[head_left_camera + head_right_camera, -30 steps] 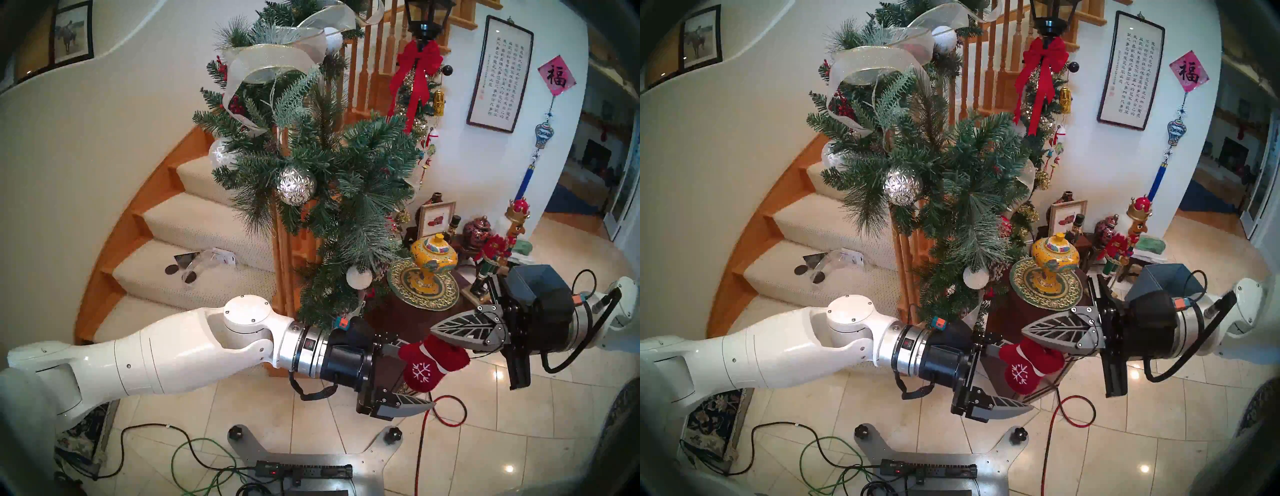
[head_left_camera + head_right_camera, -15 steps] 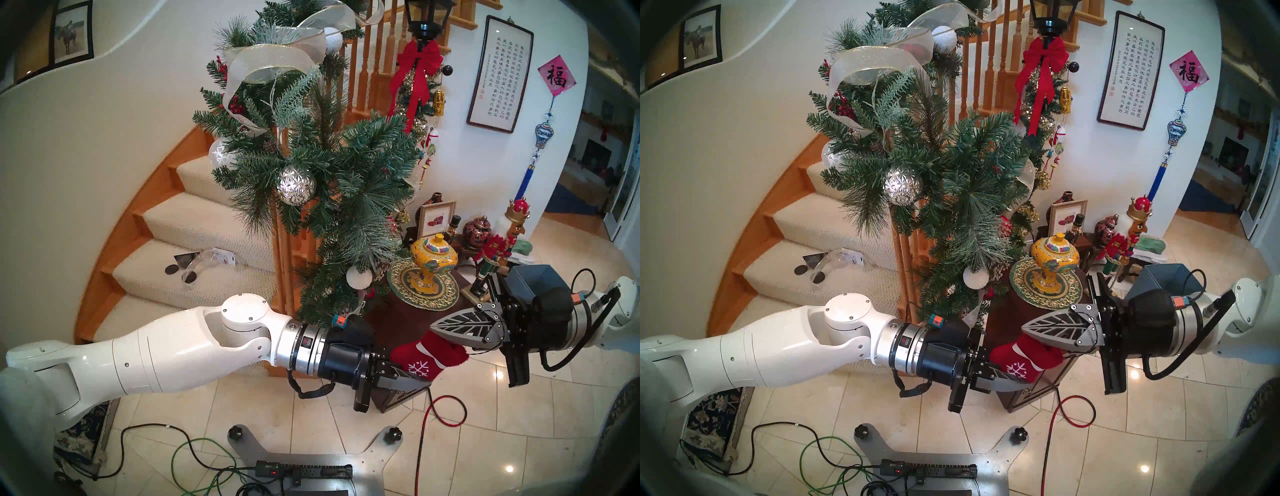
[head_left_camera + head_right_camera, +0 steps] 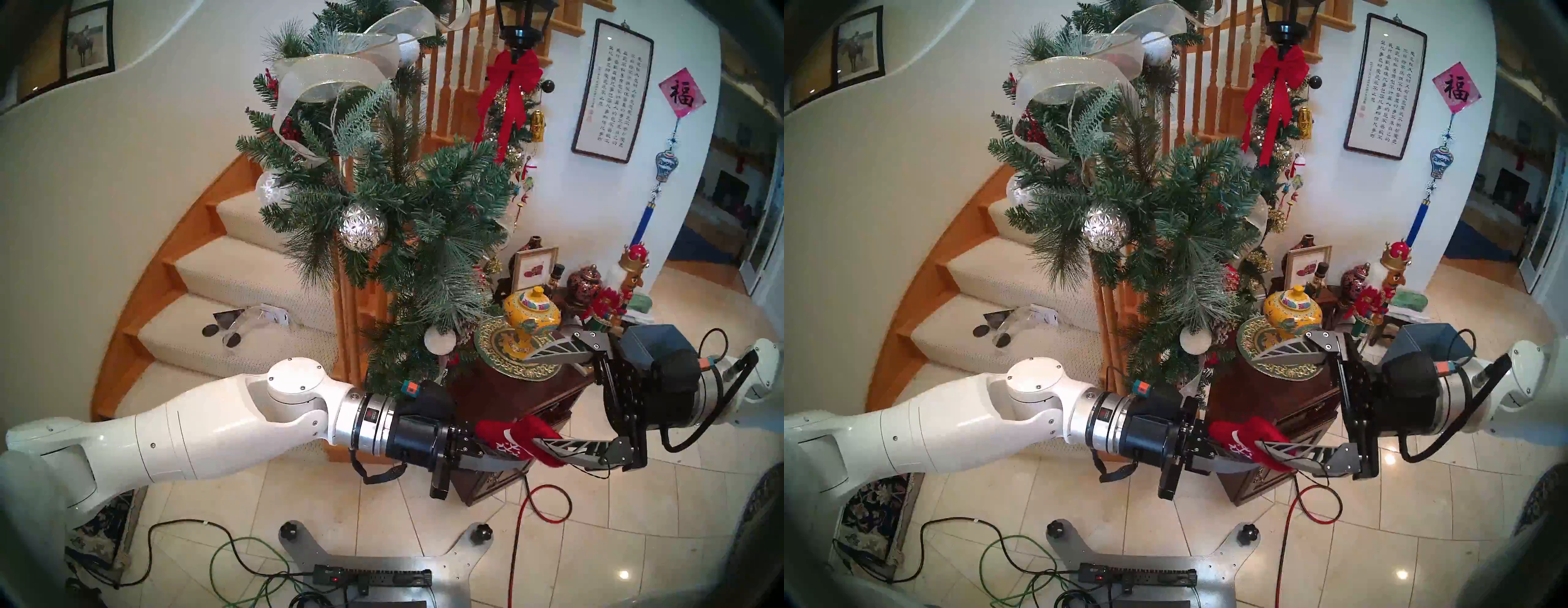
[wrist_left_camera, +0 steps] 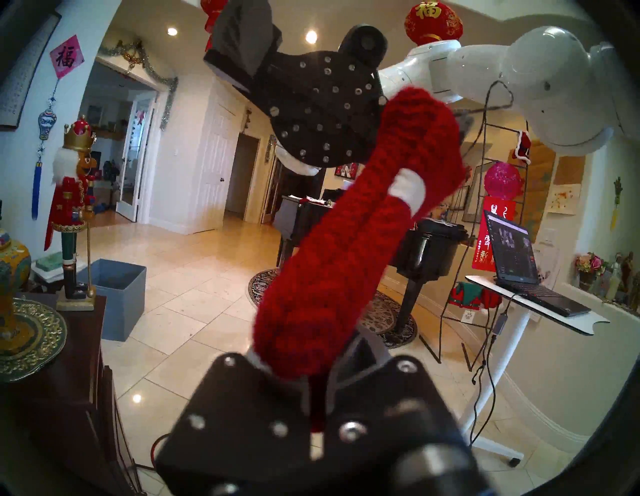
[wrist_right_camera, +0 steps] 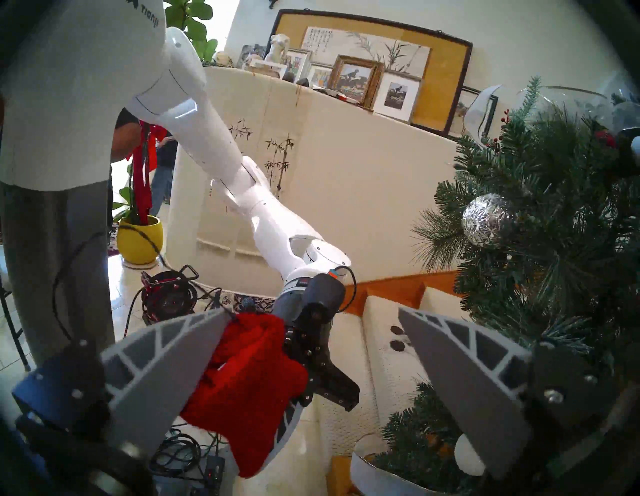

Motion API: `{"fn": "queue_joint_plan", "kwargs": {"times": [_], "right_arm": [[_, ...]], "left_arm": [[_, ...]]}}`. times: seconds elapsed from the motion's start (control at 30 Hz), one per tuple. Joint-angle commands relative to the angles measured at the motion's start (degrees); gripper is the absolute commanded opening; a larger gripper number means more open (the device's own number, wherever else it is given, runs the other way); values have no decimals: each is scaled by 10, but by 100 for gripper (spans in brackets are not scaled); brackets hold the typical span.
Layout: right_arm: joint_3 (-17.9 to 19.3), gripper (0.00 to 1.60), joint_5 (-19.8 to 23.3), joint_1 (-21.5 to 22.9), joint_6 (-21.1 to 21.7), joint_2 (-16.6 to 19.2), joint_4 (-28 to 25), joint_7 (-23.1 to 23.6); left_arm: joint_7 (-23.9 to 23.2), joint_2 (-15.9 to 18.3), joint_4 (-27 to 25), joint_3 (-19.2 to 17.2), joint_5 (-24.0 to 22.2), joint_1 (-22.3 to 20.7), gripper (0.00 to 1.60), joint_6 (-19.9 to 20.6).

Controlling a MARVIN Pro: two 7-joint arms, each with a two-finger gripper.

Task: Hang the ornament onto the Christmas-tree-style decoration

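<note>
Below the garland (image 3: 394, 220), level with the side table, the left gripper (image 3: 505, 451) is pinching the red mitten (image 3: 519, 433) flat, while the right gripper (image 3: 541, 399) stands spread wide, its lower finger (image 3: 572, 448) touching the cuff end. I'd back the right arm straight out first, then lift the mitten toward a sturdy branch, keeping its loop, which I can't make out, free.

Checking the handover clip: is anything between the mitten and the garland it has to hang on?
The right gripper stands open around the mitten, its upper finger between mitten and garland. The left gripper holds the mitten.
</note>
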Motion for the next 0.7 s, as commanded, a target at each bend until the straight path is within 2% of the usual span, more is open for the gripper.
{"fn": "queue_joint_plan", "kwargs": {"times": [0.0, 0.67], "right_arm": [[-7, 160, 1, 7, 0, -9, 3, 61], [-33, 160, -11, 38, 0, -8, 3, 61]], "left_arm": [[-4, 8, -9, -4, -4, 2, 0, -6], [-19, 73, -29, -11, -7, 25, 0, -28]]}}
